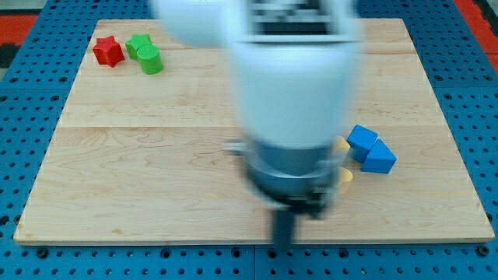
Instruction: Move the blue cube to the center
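light wooden board (156,140) made of joined planks, grain running left to right, seams visible across it. it lies on a blue perforated surface (23,101) with a regular grid of small holes, showing on the left, right and near sides. red strip (478,12) at far right corner, another at far left. even, bright lighting, soft shadows.

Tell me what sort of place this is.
Probably a robotics lab bench: a wooden board on a blue perforated base, small coloured blocks such as the blue cube, and a blurred arm overhead.
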You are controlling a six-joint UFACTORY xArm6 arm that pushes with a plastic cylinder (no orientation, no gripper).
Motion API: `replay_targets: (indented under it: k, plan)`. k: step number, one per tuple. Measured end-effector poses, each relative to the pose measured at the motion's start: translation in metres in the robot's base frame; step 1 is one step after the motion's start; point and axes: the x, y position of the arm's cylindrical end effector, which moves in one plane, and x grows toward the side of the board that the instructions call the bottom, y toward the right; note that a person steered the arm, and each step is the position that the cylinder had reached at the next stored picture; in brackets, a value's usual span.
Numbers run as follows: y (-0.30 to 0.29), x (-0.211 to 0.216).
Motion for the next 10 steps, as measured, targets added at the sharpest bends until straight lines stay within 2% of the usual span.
replay_targets:
  k: [1,2,3,5,7,8,9,10]
  plan:
    - [0.132,0.000]
    - [0.166,-0.039]
    - [0.168,-0.091]
    - [0.012,-0.179]
    - [-0.003,-0.229]
    - [0.116,-0.183]
    - [0.171,-0.079]
    - [0.101,-0.072]
